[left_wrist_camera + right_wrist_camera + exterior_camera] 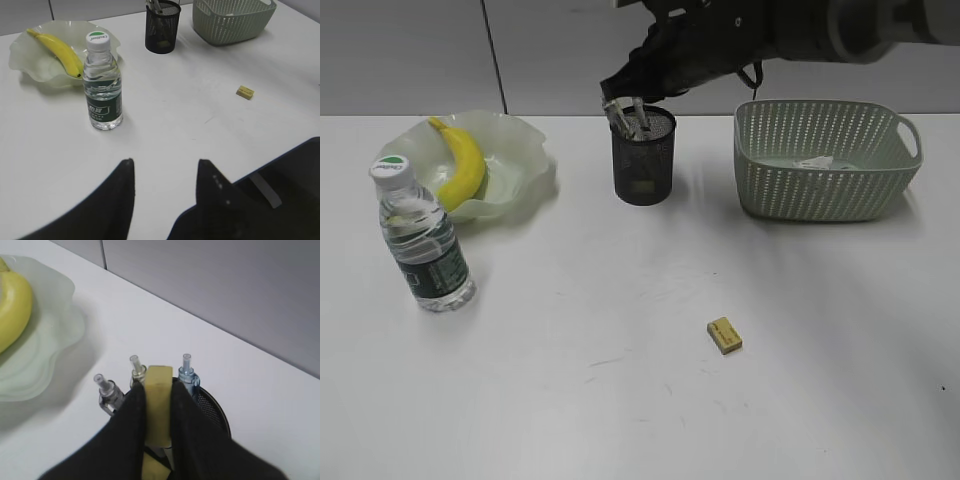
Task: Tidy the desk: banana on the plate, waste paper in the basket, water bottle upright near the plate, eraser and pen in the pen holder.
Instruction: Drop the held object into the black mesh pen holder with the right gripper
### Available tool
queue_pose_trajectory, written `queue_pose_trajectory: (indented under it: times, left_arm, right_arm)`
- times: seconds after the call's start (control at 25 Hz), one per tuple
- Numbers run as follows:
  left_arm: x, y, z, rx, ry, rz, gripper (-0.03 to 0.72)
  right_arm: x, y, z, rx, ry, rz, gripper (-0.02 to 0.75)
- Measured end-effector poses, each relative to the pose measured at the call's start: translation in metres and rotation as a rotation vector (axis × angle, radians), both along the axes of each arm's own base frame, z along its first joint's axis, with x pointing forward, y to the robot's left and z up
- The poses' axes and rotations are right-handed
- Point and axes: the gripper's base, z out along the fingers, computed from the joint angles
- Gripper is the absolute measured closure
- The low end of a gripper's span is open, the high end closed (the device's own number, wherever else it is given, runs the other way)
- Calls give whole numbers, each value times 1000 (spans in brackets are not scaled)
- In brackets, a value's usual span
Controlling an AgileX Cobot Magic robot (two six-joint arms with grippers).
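Eraser (pixel 159 405), a yellow block, is clamped between the fingers of the right claw (pixel 159 412) directly over the mouth of the black mesh pen holder (pixel 644 158), where three pens (pixel 186 375) are seen standing. A second yellow eraser (pixel 724 335) is seen lying on the white tabletop (pixel 620 400), nearer and to the right. The left claw (pixel 165 177) is held apart, gripping nothing, above the tabletop near the upright water bottle (pixel 102 82)
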Motion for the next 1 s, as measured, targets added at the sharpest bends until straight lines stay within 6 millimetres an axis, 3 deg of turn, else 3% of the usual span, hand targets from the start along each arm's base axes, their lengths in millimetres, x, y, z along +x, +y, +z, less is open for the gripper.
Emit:
queue_pose_trajectory:
  times: [0.4,0.6,0.72,1.0]
  left_arm:
    - [0,0,0,0,0,0,379]
    - [0,0,0,0,0,0,379]
    - [0,0,0,0,0,0,379]
    - [0,0,0,0,0,0,379]
  right_arm:
    - [5,3,-38,-36,61,0,594]
    - [3,2,-36,-40,74,1,298]
    - [-1,0,-24,-44,93,4,206]
    - [-23,-10,37,-54,129,22,178]
